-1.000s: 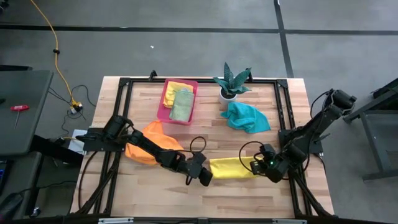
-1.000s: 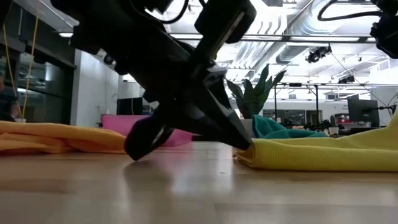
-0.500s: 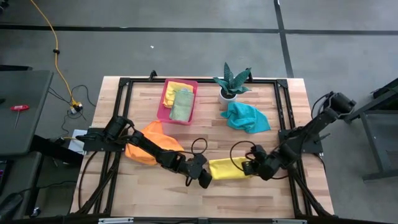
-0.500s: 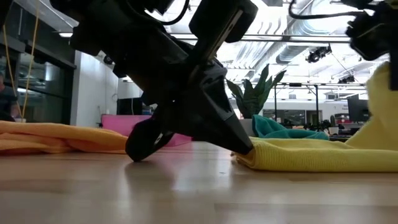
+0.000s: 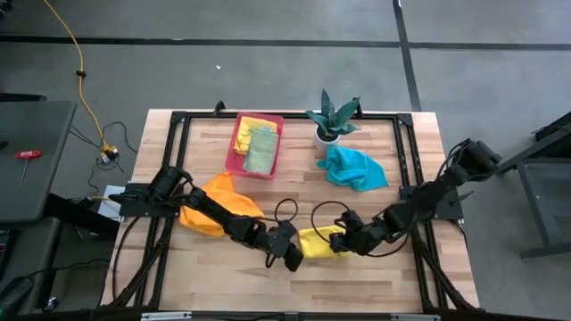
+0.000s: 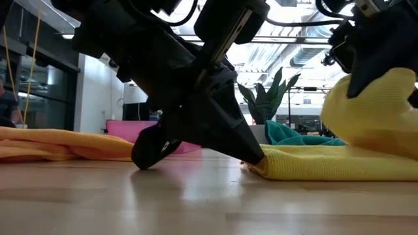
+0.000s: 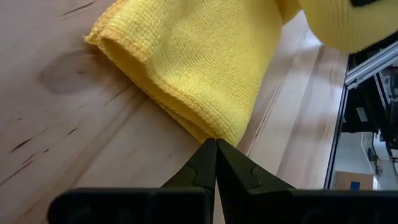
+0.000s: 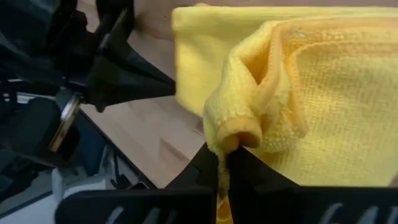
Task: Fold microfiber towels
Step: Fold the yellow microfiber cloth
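Now look at your left arm: it reaches low across the near half of the table [image 5: 294, 285], stretched out toward the right. The left gripper [image 5: 293, 257] [image 7: 216, 163] is down at the table top, tilted, with its two fingers pressed tight together. The tips sit on the near left edge of the yellow towel [image 5: 318, 242] [image 7: 193, 68] and seem to pin that edge to the wood.

Your right arm comes in from the far right side and bends low toward the middle. The right gripper [image 5: 341, 242] [image 8: 222, 152] is closed on a bunched edge of the same yellow towel. That edge is lifted off the table and curls over the flat part that lies below it.

The yellow towel lies near the front middle, between the two grippers. An orange towel [image 5: 217, 203] lies in a heap to the left, under the left arm. A teal towel [image 5: 354, 168] lies farther back on the right, near a potted plant [image 5: 332, 118]. A second yellow towel [image 5: 251, 130] and a light green towel [image 5: 261, 152] lie in the pink tray [image 5: 235, 161] at the far side.
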`<state>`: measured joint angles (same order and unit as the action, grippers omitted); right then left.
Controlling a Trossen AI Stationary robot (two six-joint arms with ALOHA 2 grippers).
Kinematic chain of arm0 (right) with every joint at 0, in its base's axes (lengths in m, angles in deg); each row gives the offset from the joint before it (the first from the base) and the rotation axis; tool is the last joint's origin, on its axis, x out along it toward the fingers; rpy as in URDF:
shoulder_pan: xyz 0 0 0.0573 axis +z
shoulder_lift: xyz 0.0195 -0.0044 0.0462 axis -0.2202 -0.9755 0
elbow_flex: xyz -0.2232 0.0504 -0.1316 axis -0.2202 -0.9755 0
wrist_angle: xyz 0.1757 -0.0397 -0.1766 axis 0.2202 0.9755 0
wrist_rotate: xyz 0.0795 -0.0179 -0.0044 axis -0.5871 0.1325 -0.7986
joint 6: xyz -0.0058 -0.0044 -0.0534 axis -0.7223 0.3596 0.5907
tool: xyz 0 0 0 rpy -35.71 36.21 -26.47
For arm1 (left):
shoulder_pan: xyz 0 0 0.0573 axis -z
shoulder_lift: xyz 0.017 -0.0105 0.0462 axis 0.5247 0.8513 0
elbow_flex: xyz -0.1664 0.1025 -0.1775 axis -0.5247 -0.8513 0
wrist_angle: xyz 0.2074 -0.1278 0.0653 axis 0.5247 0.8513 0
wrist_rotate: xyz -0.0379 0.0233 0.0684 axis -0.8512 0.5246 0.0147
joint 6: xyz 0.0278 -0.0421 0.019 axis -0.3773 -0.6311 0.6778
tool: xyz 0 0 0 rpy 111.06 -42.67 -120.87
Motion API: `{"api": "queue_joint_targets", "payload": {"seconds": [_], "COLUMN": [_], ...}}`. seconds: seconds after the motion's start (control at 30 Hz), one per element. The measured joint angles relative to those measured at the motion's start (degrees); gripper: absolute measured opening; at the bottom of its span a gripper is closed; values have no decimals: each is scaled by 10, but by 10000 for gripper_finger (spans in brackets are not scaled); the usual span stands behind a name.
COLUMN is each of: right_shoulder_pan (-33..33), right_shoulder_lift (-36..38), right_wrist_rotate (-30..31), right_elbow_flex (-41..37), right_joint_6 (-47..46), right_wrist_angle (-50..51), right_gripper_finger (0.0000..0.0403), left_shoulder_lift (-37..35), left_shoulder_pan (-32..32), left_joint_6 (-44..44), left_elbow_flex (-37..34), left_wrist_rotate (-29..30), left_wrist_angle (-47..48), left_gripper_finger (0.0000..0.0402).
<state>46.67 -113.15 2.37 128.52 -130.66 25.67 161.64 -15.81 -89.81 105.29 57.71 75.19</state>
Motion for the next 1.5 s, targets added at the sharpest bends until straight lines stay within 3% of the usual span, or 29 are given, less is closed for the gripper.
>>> {"api": "queue_joint_targets", "payload": {"seconds": [0.2, 0.6, 0.87, 1.1, 1.27, 1.5], "right_shoulder_pan": [-4, -14, -22, -22, -22, -22], "right_shoulder_lift": [-8, -17, -51, -66, -65, -65], "right_wrist_rotate": [2, -1, 0, -14, 18, 45], "right_elbow_flex": [0, 0, 0, 0, 0, 0], "right_joint_6": [15, 16, 25, 11, 2, -9], "right_wrist_angle": [-53, -53, -144, -142, -147, -147], "right_gripper_finger": [0, 0, 0, 0, 1, 47], "left_shoulder_lift": [0, 1, 1, 1, 1, 1], "left_shoulder_pan": [0, 0, 0, 0, 3, 3], "left_joint_6": [4, 4, 4, 4, 5, 5], "left_elbow_flex": [0, -1, -1, -1, -1, -1], "left_wrist_rotate": [-3, -1, 1, 1, 3, 3], "left_wrist_angle": [4, 4, 4, 4, 4, 4], "left_gripper_finger": [0, 0, 0, 0, 0, 0]}}
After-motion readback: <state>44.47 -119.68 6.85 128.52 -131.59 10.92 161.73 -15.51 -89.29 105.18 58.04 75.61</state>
